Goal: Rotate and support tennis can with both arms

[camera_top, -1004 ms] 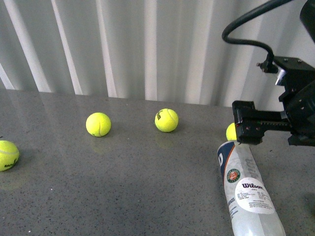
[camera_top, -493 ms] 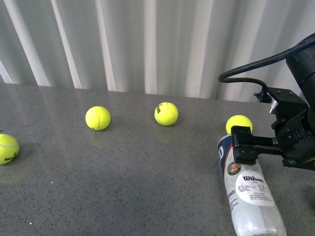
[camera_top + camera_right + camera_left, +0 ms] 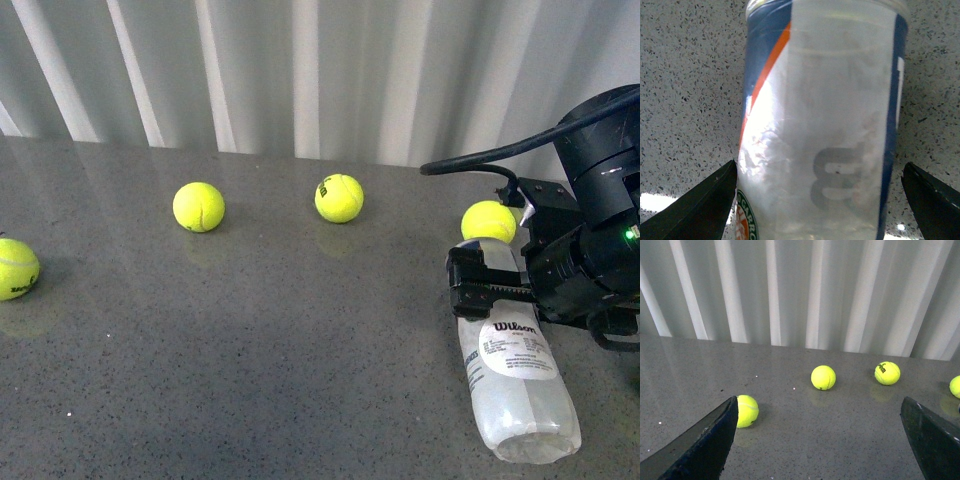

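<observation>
Gripper, right [image 3: 483, 290], pointing down, fingers [image 3: 700, 210] spread astride lying tennis can [image 3: 515, 385].

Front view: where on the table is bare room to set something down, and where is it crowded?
Free: the broad near table between the leftmost ball and the can, before the two middle balls. Crowded: far right, right arm over the can, fourth ball beside.

Behind everything I see a wall [image 3: 300, 70] of white vertical ribs, softly shaded grey in the folds. It meets a grey speckled tabletop [image 3: 250, 380], glossy enough to carry faint reflections of those ribs along its far edge.
</observation>
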Robot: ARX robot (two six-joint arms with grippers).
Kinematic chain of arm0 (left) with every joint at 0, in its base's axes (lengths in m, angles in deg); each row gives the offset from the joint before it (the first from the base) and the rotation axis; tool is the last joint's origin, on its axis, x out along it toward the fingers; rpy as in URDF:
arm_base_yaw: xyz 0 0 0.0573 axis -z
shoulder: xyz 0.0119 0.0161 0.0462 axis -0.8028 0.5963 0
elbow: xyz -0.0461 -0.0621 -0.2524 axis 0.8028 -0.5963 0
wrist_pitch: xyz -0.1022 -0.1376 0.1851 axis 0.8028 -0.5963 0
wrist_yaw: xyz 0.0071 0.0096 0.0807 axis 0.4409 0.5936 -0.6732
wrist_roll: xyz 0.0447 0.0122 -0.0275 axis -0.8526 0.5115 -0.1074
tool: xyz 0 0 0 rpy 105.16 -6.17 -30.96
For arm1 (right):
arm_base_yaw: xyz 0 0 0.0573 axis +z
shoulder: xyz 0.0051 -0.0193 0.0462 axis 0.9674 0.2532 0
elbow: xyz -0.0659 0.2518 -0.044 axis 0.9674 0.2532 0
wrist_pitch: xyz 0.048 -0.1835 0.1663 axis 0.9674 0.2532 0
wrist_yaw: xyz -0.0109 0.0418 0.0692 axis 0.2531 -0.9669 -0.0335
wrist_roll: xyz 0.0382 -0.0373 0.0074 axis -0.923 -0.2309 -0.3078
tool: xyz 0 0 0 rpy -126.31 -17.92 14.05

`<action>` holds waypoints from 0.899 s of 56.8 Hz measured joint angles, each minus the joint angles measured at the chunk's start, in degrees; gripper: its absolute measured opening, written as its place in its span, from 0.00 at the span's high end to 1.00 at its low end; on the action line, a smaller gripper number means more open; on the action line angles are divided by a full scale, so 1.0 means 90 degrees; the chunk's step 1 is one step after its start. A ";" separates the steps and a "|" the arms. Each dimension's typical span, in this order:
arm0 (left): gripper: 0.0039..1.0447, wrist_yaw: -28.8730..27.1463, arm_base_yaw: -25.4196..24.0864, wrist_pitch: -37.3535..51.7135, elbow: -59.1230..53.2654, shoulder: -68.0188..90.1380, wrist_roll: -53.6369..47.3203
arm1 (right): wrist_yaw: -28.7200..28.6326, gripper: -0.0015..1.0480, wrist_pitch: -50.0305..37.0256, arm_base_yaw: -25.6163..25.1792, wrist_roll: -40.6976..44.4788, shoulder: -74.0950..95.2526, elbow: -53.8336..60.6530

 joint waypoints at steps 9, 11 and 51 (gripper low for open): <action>0.06 0.0000 0.0000 0.0000 0.0000 0.0000 0.0000 | 0.0117 0.19 -0.0022 -0.0002 0.0002 0.0124 -0.0029; 0.06 0.0000 0.0000 0.0000 0.0000 0.0000 0.0000 | 0.0119 0.24 -0.0022 -0.0005 0.0002 0.0146 -0.0046; 0.06 0.0000 0.0000 0.0000 0.0000 0.0000 0.0000 | 0.0265 0.83 -0.0058 0.0092 0.0146 0.0022 -0.0075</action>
